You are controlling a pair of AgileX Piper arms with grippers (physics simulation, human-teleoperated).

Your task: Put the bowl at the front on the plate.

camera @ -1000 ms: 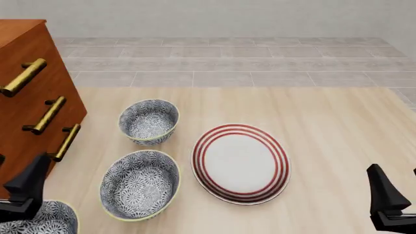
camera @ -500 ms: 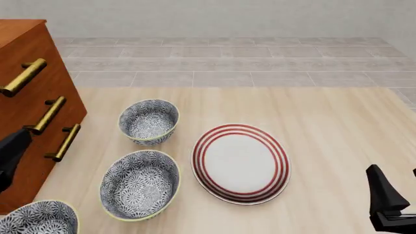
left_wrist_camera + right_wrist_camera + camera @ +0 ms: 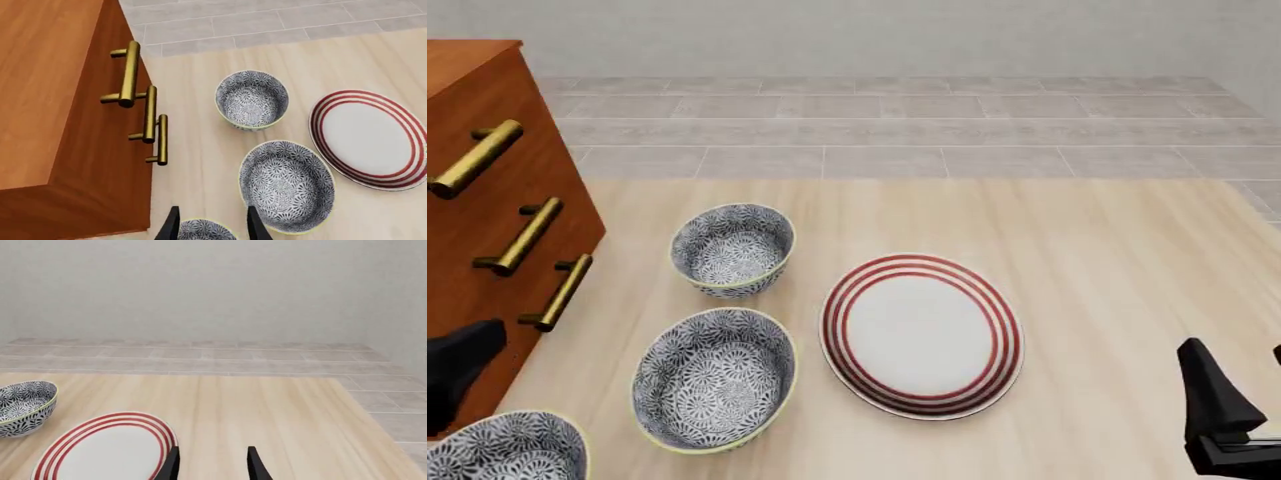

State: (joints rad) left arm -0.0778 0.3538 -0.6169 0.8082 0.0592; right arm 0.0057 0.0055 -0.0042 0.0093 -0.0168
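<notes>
Left arm has shifted at the front view's left edge since a moment ago, while bowls, plate and right arm sit as they were.

Nearest of three look-alikes, the bowl (image 3: 501, 450) rests on the worktop (image 3: 1094, 260) at the front-left corner, partly cut off by the frame, well apart from the plate (image 3: 921, 335); the left pincer (image 3: 210, 225) hovers over it with its fingers spread either side of the rim and nothing held; the right pincer (image 3: 212, 464) waits beyond the plate's edge, likewise parted and empty. I judge the bowl stiff, fairly heavy and brittle, its glaze likely slippery; the thin yellow-green rim looks the sensible place to pinch, one finger inside the wall and one outside, with a level carry and a gentle set-down past the middle bowl (image 3: 714, 378); the far bowl (image 3: 733, 248) and the cabinet (image 3: 494, 200) stay out of the way.
</notes>
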